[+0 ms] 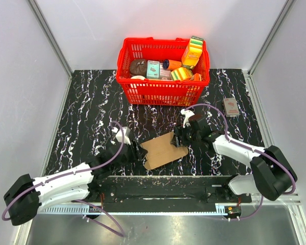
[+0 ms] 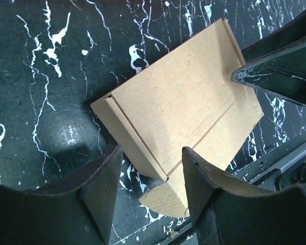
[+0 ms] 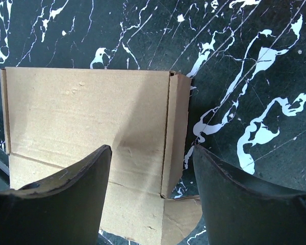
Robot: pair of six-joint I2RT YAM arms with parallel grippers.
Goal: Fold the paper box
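We've got the paper box point(image 1: 160, 150) flat on the table point(image 1: 92, 112) with its 2 end flaps point(image 3: 176, 127) between the spread-apart jaws of the left pincer point(image 2: 152, 150) and right pincer point(image 3: 152, 148), nothing clamped yet, presumably so both fold up.

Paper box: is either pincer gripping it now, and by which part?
Nothing is held. The left pincer and the right pincer both stand open, each straddling a narrow side flap of the paper box without clamping it.
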